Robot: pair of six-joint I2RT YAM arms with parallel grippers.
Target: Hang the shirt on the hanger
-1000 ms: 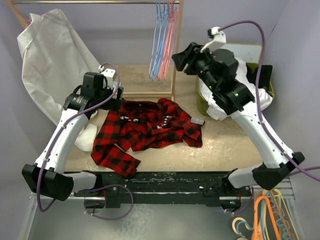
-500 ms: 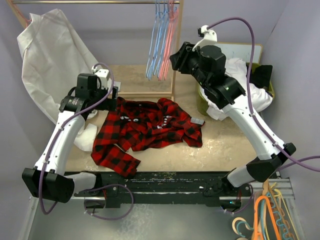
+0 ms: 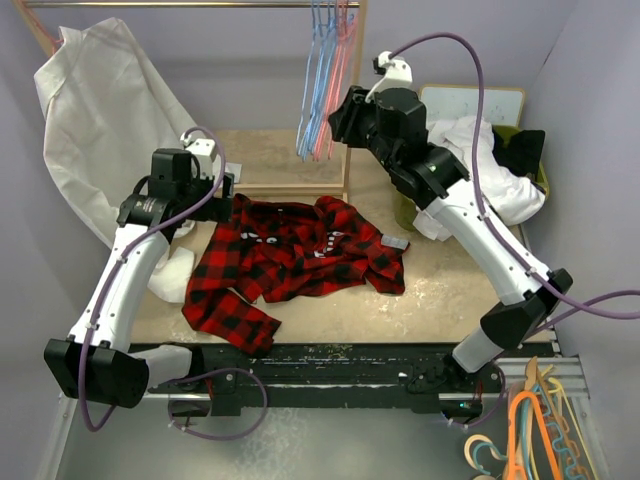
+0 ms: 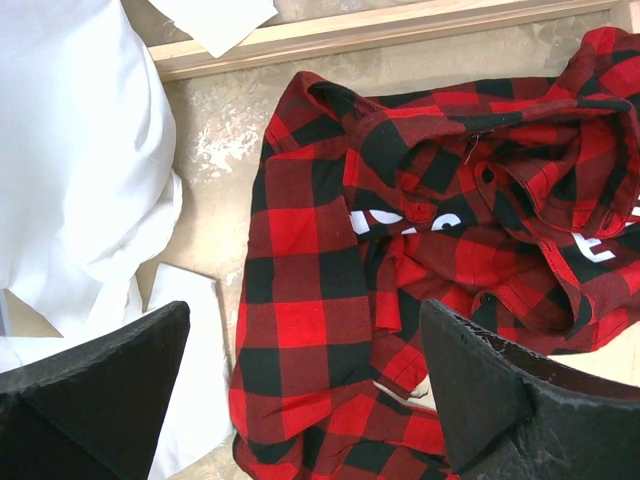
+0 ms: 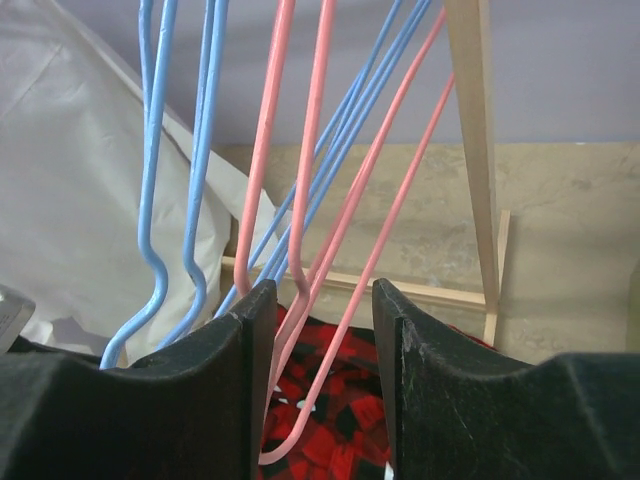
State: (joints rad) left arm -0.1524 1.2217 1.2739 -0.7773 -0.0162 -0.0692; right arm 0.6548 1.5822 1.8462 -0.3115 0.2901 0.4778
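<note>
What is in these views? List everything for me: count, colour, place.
shirt: one, red-and-black plaid, crumpled mid-table
grey tag: one, at the shirt's right edge
pink hanger: at least one, hanging on the rack
blue hangers: several, light blue, same rack
orange hangers: several, near right corner
white garment: one, hung rear left
white clothes heap: one, rear right
wooden rack: one, pale wood, rear centre
table: one, beige
left pincer: black, open, above the shirt
right pincer: black, fingers either side of pink wire, not clamped
</note>
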